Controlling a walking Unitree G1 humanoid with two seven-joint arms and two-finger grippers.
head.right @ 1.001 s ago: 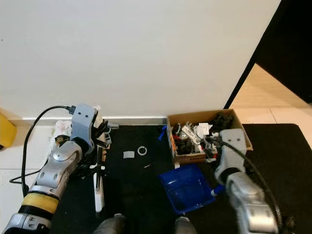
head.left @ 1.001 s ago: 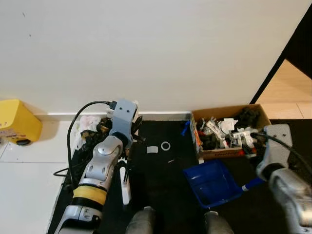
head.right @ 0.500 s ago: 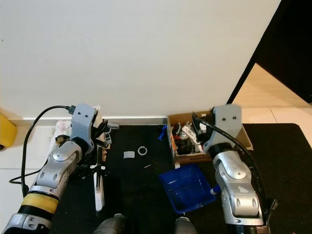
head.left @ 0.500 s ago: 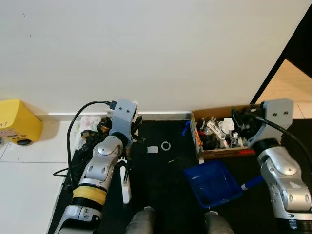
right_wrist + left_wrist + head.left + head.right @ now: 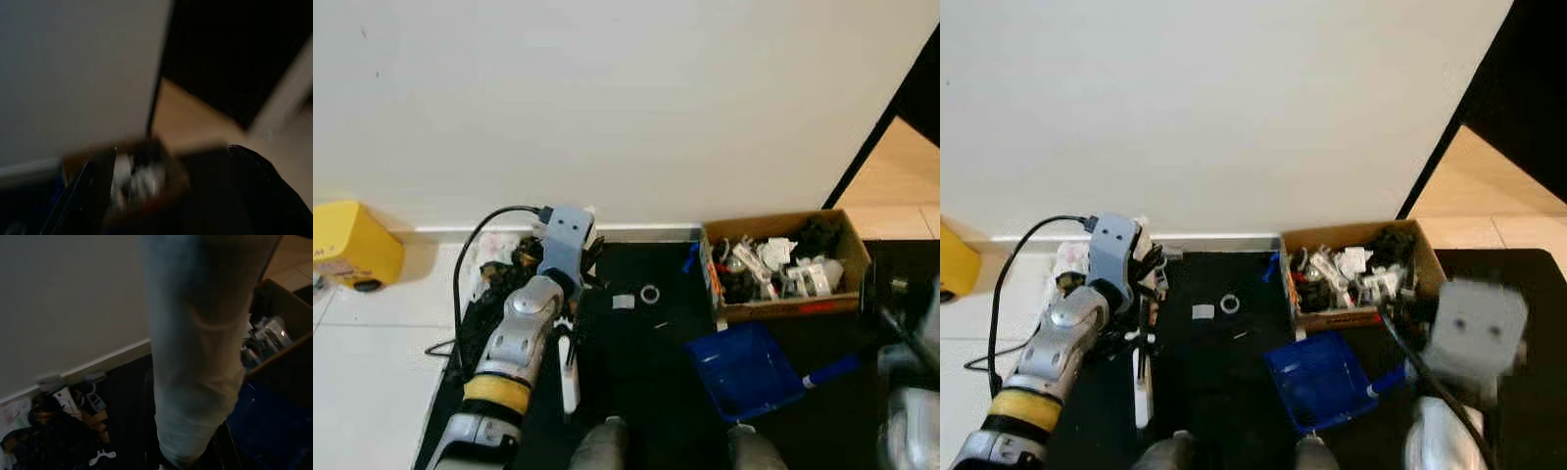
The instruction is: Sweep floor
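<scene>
I'm looking down at a plain off-white wall (image 5: 626,98) that runs across the far side, with a white baseboard (image 5: 646,233) along its foot. A black mat (image 5: 636,343) covers the floor near me, reaching up to the baseboard. To the left the floor is white tile (image 5: 372,362), evenly lit. On the far right a dark door edge (image 5: 911,88) slants down, and past it I can see a tan tiled floor (image 5: 901,186) in warmer light.
</scene>
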